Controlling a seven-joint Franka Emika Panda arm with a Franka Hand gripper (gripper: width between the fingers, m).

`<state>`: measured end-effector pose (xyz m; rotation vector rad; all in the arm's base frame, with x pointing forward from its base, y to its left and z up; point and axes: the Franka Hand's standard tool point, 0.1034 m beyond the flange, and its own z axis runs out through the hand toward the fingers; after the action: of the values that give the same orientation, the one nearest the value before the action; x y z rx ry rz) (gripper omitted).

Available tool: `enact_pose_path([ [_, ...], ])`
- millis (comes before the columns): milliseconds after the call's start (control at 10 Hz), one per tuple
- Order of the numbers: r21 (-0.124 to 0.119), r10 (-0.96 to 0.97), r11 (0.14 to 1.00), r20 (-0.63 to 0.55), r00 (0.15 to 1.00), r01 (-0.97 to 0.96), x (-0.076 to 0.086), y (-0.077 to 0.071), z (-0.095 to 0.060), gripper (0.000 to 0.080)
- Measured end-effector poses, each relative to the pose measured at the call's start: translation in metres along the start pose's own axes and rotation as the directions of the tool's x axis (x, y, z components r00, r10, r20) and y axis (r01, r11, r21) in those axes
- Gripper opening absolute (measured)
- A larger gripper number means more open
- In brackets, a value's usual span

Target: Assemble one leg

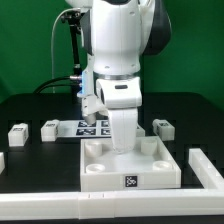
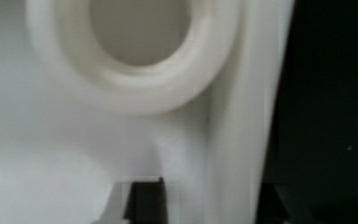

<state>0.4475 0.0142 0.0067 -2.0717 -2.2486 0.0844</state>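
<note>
No leg is under my hand; the plate's raised far wall is between my fingers. My gripper sits at the plate's far edge, roughly midway between the two far corners.

My gripper (image 1: 120, 130) points straight down and is closing around the plate's far wall. Hand and plate are white on white in the exterior view, so the exact line where they meet is hard to make out.

My wrist view is very close and blurred. It shows the rounded rim of a socket (image 2: 60, 70) and, beside it, a tall white face running to a dark edge.

The plate lies at the middle of the table's (image 1: 40, 185) front edge, with a tag on its front face. Behind it, the marker board (image 1: 92, 127) lies flat near the table's middle. Two loose posts (image 1: 17, 132) (image 1: 48, 128) sit toward the table's edge on the exterior view's left. A third post (image 1: 162, 127) sits beyond the plate's far corner on the exterior view's right.
</note>
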Motion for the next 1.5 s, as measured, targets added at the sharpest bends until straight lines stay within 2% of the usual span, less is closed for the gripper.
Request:
enact_pose_path([
  [100,-0.011,0.001,1.0,0.0,1.0,-0.001,0.0,0.002,-0.002,0.0062],
  [800,-0.02,0.002,1.0,-0.001,1.0,-0.002,0.0,0.005,-0.003,0.0062],
  [1000,-0.035,0.074,0.997,-0.006,0.997,-0.075,0.016,0.016,-0.006,0.0061],
  [1200,-0.039,0.089,0.995,-0.011,0.996,-0.089,0.035,0.025,-0.004,0.0061],
  [1500,-0.053,0.084,0.995,-0.02,0.996,-0.085,0.043,0.04,-0.003,0.0061],
])
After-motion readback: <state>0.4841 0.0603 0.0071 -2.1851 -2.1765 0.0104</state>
